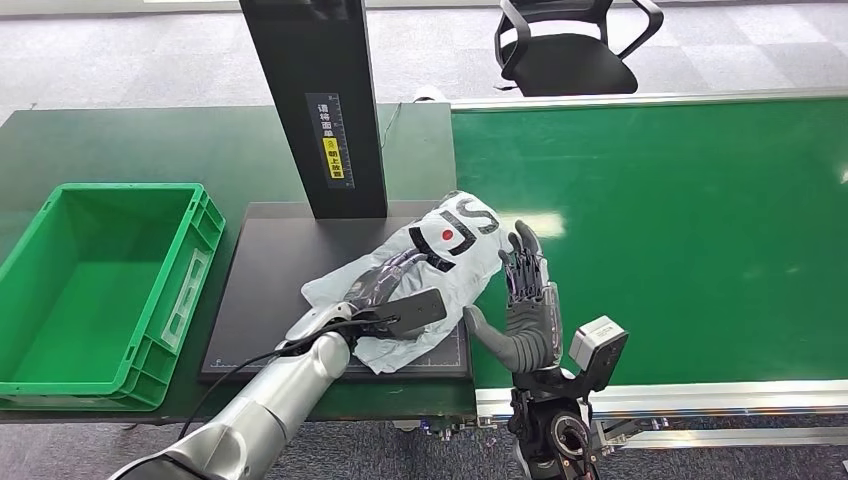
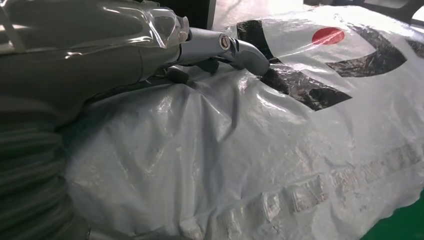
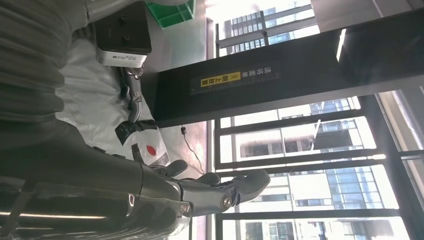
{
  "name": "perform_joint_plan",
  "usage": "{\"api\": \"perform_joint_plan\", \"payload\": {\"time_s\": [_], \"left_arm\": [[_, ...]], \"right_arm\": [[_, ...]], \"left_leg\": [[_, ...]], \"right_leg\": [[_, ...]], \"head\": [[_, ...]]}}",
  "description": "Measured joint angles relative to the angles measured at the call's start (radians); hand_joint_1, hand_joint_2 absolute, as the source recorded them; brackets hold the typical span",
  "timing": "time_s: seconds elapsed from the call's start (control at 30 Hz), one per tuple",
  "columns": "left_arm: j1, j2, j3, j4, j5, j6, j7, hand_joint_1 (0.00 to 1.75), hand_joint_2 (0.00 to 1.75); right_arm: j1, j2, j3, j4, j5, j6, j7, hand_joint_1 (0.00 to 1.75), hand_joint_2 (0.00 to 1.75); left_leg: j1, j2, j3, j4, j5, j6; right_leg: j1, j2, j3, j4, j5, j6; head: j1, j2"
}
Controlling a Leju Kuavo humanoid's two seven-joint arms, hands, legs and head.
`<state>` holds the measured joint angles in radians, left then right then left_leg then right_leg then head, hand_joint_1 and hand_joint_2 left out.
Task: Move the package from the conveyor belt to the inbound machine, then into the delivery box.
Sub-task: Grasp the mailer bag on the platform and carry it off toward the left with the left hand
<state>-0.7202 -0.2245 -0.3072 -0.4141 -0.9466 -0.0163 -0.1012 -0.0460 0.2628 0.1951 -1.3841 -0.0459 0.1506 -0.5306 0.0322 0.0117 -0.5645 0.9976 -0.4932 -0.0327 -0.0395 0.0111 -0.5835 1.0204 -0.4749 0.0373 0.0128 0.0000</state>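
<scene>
Head view first: you see the package (image 1: 430, 270), a pale grey poly bag with black lettering and a red dot, lying at centre frame on the dark platform of the inbound machine (image 1: 270, 270), its right end just over the edge toward the green conveyor belt (image 1: 660, 230). Your left hand (image 1: 385, 285) lies flat on top of the bag, fingers stretched along it; you cannot tell whether they pinch the film. Your right hand (image 1: 522, 300) stands upright just right of the package, fingers spread and holding nothing. The green delivery box (image 1: 100, 290) sits at the left on the dark counter (image 1: 120, 140), and an office chair (image 1: 570, 45) stands at the top. Left wrist view: the fingers (image 2: 235, 50) press on the crinkled bag (image 2: 250, 160) in the upper middle. Right wrist view: the right hand (image 3: 200, 192) fills the lower left, fingers extended apart, with the machine's black column (image 3: 300, 70) across the middle.
</scene>
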Motion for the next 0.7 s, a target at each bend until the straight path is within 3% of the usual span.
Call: {"api": "perform_joint_plan", "payload": {"time_s": [0.23,0.37,0.47,0.7], "left_arm": [[-0.018,0.009,-0.022,0.033,-0.022,-0.016,0.011,0.02,1.75],[-0.023,0.011,-0.028,0.040,-0.028,-0.017,0.007,1.61,1.75],[-0.022,0.013,-0.027,0.042,-0.009,0.022,-0.025,1.75,1.75],[-0.017,0.017,0.004,0.038,0.074,0.129,-0.137,1.75,1.75]], "right_arm": [[0.000,0.000,-0.003,0.010,-0.004,0.002,0.000,0.00,1.75],[0.000,0.000,-0.004,0.016,-0.007,0.006,0.000,0.00,1.75],[0.002,0.000,-0.005,0.019,-0.006,0.007,-0.001,0.00,1.75],[0.021,0.000,-0.006,0.018,0.006,0.010,-0.002,0.00,1.75]], "left_leg": [[0.000,0.000,0.002,0.000,0.000,0.000],[0.000,0.000,0.003,0.000,0.000,0.000],[0.000,0.000,0.003,0.000,0.000,0.000],[0.000,0.000,0.003,0.000,0.000,0.000]], "right_leg": [[0.000,0.000,0.002,0.000,0.000,0.000],[0.000,0.000,0.003,0.000,0.000,0.000],[0.000,0.000,0.003,0.000,0.000,0.000],[0.000,0.000,0.002,0.000,0.000,0.000]], "head": [[0.000,0.000],[0.000,0.000],[0.000,0.000],[0.000,0.000]]}}
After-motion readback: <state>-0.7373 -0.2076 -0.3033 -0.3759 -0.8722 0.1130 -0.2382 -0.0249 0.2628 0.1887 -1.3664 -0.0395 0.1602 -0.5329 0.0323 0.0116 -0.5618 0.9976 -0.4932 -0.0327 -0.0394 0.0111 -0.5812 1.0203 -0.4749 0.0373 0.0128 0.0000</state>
